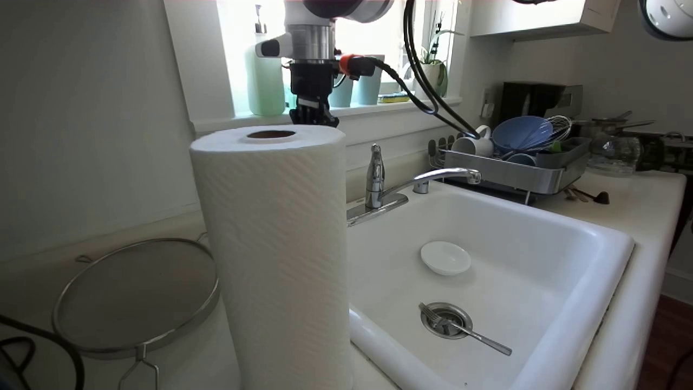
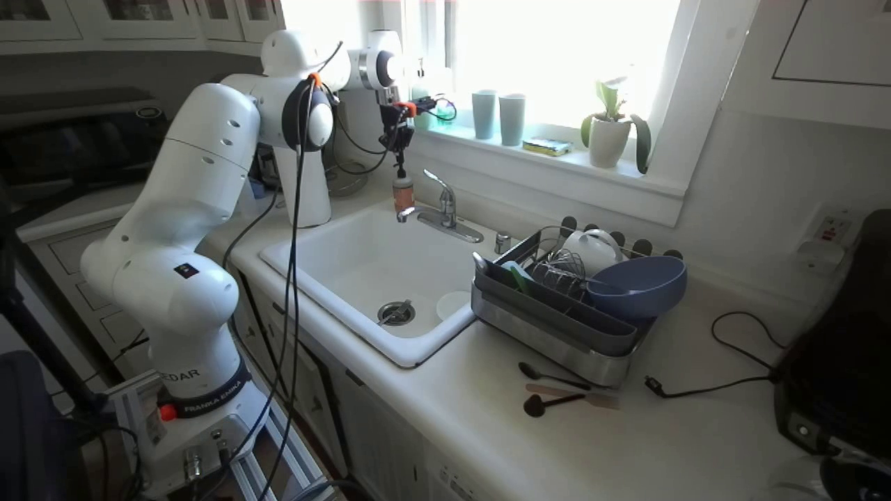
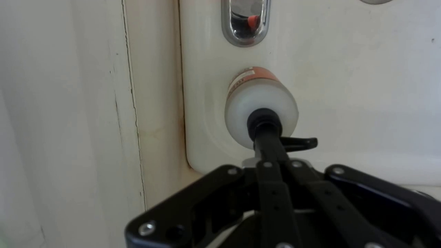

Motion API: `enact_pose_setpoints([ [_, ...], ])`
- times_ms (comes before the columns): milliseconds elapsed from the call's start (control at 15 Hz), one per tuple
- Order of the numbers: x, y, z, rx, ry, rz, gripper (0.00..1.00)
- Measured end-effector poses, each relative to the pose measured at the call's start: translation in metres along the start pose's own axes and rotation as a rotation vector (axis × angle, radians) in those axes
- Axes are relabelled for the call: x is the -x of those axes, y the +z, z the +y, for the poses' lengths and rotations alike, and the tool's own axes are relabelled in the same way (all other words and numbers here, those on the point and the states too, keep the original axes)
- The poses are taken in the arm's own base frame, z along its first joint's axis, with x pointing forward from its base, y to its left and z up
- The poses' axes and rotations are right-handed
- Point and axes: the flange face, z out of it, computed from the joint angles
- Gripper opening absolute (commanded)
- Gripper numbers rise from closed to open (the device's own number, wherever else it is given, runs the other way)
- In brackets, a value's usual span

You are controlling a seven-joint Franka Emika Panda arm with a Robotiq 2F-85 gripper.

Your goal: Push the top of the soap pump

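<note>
A: Where is the soap pump (image 3: 253, 98), the round bottle with a cloudy white shoulder, an orange label and a slim black head, placed?

B: It is stood upright on the corner ledge of the white enamel sink (image 1: 520, 254), near the chrome single-lever faucet (image 2: 447, 205), its black nozzle (image 3: 301, 143) turned away from the white wall (image 3: 96, 120).

A: How is the black mechanical hand (image 2: 400, 157) held?

B: It is pointed down over the soap pump, and its black fingers (image 3: 274, 184) are held together right at the head. Whether the head is touched cannot be told, as the dark shapes are merged in the wrist view. In an exterior view, the fingertips are hidden behind the tall white paper towel roll (image 1: 281, 244).

A: What is carried by the white windowsill (image 2: 571, 160)?

B: A tall translucent pale-green bottle (image 1: 267, 81), two tapered teal cups (image 2: 512, 120) and a plant in a white pot (image 2: 607, 142).

A: And elsewhere?

B: A metal fork (image 1: 490, 342) is laid across the drain (image 1: 455, 314); on the pale countertop (image 2: 480, 403), a blue bowl (image 2: 633, 289) is held in the grey dish rack (image 2: 550, 348).
</note>
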Motion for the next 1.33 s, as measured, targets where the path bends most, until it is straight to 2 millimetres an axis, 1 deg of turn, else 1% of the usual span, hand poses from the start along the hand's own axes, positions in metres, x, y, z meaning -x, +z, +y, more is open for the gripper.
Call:
enact_pose_setpoints([
  [400, 0.0, -0.003, 0.0, -0.002, 0.001, -0.002, 0.0],
  [467, 0.0, -0.003, 0.0, -0.003, 0.001, -0.003, 0.02],
  [533, 0.0, -0.004, 0.0, -0.002, 0.002, -0.002, 0.06],
  [600, 0.0, -0.005, 0.0, -0.002, 0.002, -0.002, 0.28],
  [733, -0.001, -0.007, -0.001, -0.005, 0.004, -0.005, 0.38],
  [933, -0.005, -0.013, -0.004, -0.012, 0.009, -0.009, 0.58],
  [1133, -0.01, -0.025, -0.007, -0.013, 0.021, -0.01, 0.8],
  [1333, -0.014, -0.039, -0.009, -0.005, 0.108, -0.01, 0.98],
])
